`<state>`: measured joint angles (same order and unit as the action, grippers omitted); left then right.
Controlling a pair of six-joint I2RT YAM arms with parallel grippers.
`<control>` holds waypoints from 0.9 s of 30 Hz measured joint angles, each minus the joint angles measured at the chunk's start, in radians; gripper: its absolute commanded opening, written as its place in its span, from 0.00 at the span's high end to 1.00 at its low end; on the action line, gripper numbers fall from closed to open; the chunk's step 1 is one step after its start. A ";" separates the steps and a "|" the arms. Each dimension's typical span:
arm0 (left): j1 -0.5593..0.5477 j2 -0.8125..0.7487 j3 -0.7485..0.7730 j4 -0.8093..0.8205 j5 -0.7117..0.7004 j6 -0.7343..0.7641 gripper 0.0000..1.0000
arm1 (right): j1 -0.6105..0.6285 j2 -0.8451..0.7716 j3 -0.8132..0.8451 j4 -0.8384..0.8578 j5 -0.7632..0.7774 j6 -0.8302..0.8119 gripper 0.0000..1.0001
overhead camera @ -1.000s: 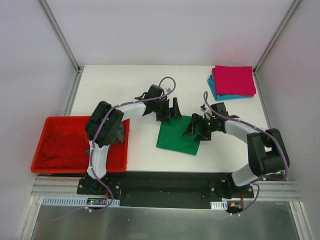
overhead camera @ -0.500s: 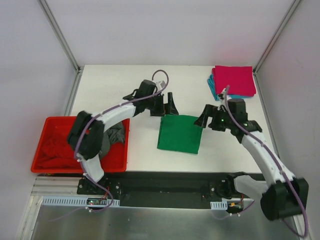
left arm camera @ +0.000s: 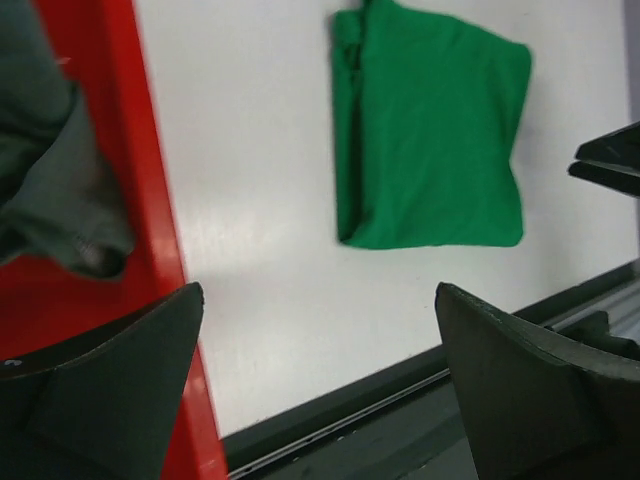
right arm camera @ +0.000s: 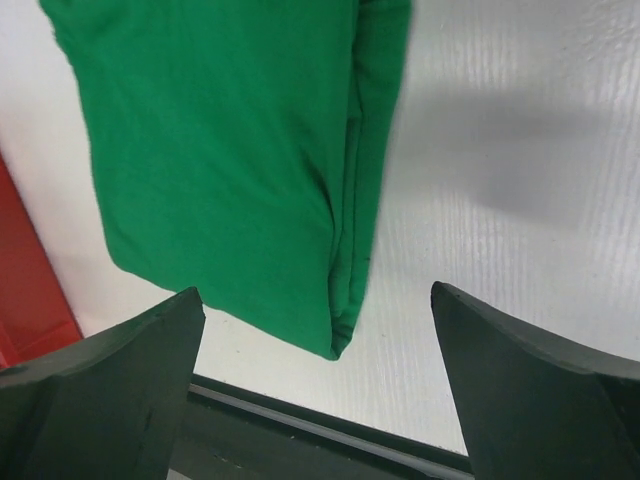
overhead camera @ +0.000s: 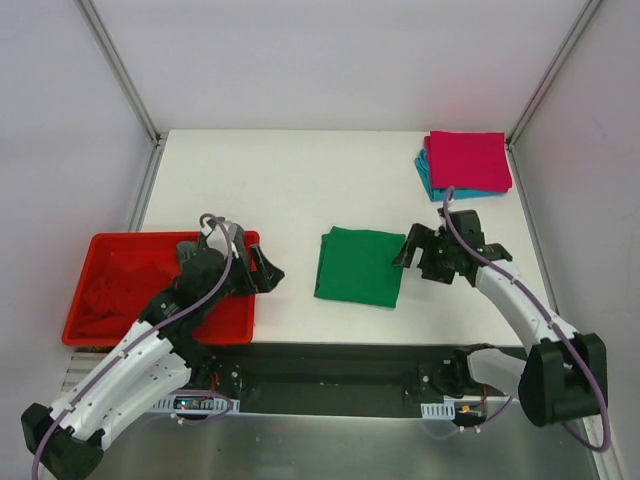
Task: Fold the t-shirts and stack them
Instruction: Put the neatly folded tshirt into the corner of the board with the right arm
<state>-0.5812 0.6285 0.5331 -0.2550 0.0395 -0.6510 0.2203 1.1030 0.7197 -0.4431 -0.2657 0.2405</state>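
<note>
Left gripper [overhead camera: 258, 273] back at tray [overhead camera: 140, 237], lower left | jaws apart both sides | green shirt [overhead camera: 360, 266] folded, centre | next, likely: right gripper [overhead camera: 415, 252] carries it to stack [overhead camera: 468, 160], upper right

Plain bright green t-shirt [overhead camera: 360, 267] on white table [overhead camera: 250, 180]; plain magenta-pink t-shirt [overhead camera: 468, 160] over teal t-shirt [overhead camera: 450, 193]; red tray [overhead camera: 120, 238] with red t-shirt [overhead camera: 115, 295], dark grey t-shirt [left arm camera: 45, 150].

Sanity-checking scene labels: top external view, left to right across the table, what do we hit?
red tray → left tool → folded green t-shirt → right tool → pink-on-teal stack
</note>
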 measured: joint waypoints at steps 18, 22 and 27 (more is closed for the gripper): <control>0.000 -0.041 -0.057 -0.201 -0.075 -0.060 0.01 | 0.139 0.412 0.074 0.140 0.097 0.113 0.43; 0.000 -0.043 -0.057 -0.208 -0.083 -0.060 0.01 | 0.182 0.439 0.104 0.114 0.163 0.117 0.60; 0.000 -0.058 -0.057 -0.210 -0.105 -0.061 0.01 | 0.246 0.509 0.180 0.051 0.253 0.100 0.80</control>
<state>-0.5808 0.5705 0.4759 -0.4648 -0.0654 -0.7116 0.4667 1.6115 0.8997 -0.3916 -0.0132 0.3408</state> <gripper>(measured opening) 0.990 0.294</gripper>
